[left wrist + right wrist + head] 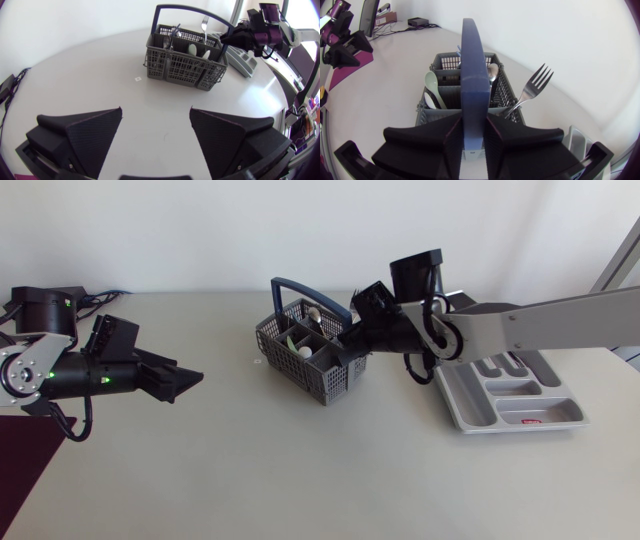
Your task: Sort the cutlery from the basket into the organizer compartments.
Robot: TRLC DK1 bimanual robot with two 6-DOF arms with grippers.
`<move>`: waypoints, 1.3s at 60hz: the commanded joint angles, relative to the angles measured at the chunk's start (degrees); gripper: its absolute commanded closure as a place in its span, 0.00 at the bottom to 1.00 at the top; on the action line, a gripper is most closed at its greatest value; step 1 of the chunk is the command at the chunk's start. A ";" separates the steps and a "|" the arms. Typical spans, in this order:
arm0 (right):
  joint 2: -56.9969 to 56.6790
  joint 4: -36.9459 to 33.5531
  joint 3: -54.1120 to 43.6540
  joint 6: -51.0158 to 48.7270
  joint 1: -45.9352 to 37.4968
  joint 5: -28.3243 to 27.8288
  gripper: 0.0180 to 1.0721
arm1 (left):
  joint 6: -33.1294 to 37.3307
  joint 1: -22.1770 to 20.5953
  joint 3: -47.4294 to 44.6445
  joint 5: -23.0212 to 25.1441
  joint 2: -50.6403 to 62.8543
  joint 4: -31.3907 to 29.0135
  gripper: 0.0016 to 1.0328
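Pale table (300,470), basket (322,377), organizer (520,406)

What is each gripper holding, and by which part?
The basket, by the right gripper: fingers shut on its blue handle low down. The left gripper holds nothing.

Organizer (470,402) part hidden under right arm (540,320); fork (534,86) shaft hidden inside basket (506,93).

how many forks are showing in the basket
1. The fork stands tines-up in the basket, beside the blue handle that the right tool grips. More may be hidden below the basket walls.
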 commanded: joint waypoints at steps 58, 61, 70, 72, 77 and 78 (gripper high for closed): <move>-39.77 -16.56 -27.99 -0.68 -2.12 -4.56 0.77 | -0.51 -9.92 8.12 0.66 11.83 4.79 0.49; -39.86 -16.65 -28.61 -1.38 -2.99 -4.73 0.88 | -1.22 -10.53 9.87 0.66 13.77 4.79 0.62; -39.15 -16.65 -29.22 -1.91 -5.02 -5.96 0.95 | -3.41 -11.23 16.73 0.66 21.68 3.82 0.97; -38.63 -16.65 -29.13 -2.17 -5.19 -5.87 0.95 | -3.85 -11.15 18.31 0.66 23.70 3.47 0.97; -36.25 -15.68 -29.31 -2.88 -5.81 -5.96 0.95 | -3.85 -11.15 21.56 0.66 27.39 1.89 0.97; -35.64 -15.33 -29.40 -3.05 -5.89 -5.96 0.95 | -3.85 -11.23 21.92 0.66 28.01 1.89 0.97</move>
